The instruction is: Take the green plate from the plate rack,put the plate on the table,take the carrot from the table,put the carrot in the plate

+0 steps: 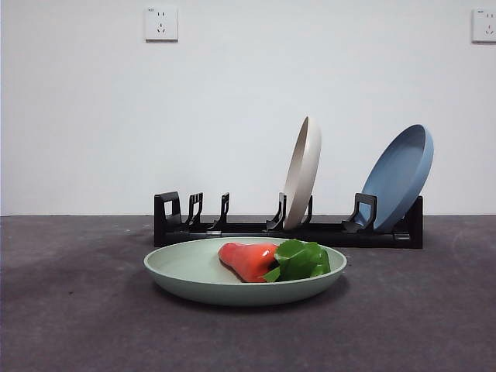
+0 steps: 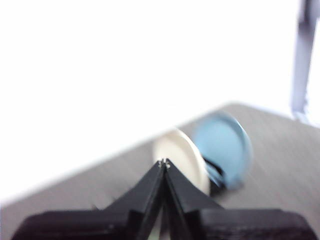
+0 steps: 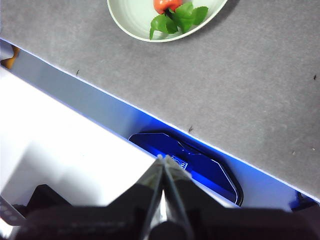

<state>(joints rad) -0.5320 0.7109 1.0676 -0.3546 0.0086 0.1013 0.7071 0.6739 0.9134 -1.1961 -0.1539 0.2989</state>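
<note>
The green plate lies flat on the table, in front of the plate rack. The carrot lies in the plate with its green leafy top toward the right. In the right wrist view the green plate and the carrot show far off. My right gripper is shut and holds nothing, back over the table's edge. My left gripper is shut and empty, raised well away from the rack. Neither gripper shows in the front view.
A cream-white plate and a blue plate stand upright in the rack's right half; the left slots hold nothing. A cream-white plate and a blue plate appear blurred in the left wrist view. The table edge runs below the right gripper.
</note>
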